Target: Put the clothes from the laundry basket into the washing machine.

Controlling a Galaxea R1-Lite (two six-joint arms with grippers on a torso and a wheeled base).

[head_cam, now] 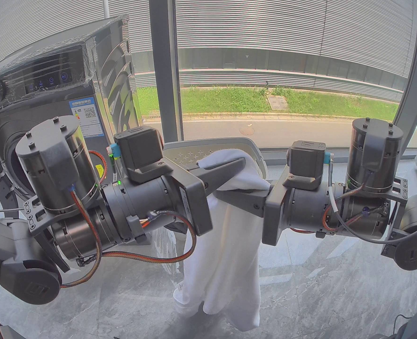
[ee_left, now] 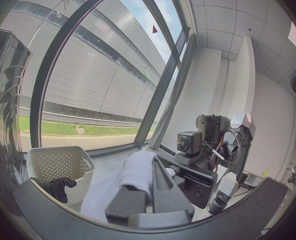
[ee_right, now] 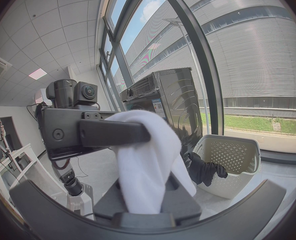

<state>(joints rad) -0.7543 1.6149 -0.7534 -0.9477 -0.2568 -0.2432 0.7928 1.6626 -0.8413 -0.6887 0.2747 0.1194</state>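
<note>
White cloth garment (head_cam: 227,260) hangs btwn both arms, left gripper (head_cam: 225,171) & right gripper (head_cam: 240,198) each clamped on its top, near white perforated plastic laundry basket (head_cam: 189,152). Step: transfer. Next, probably: swing left to silver washing machine (head_cam: 53,85) drum.

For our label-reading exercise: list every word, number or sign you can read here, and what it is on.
Nothing here can be read as text.
The blue-and-white label on the washing machine front: print too small.
The yellow sticker below it: too small.
The control panel symbols: blurred.
</note>
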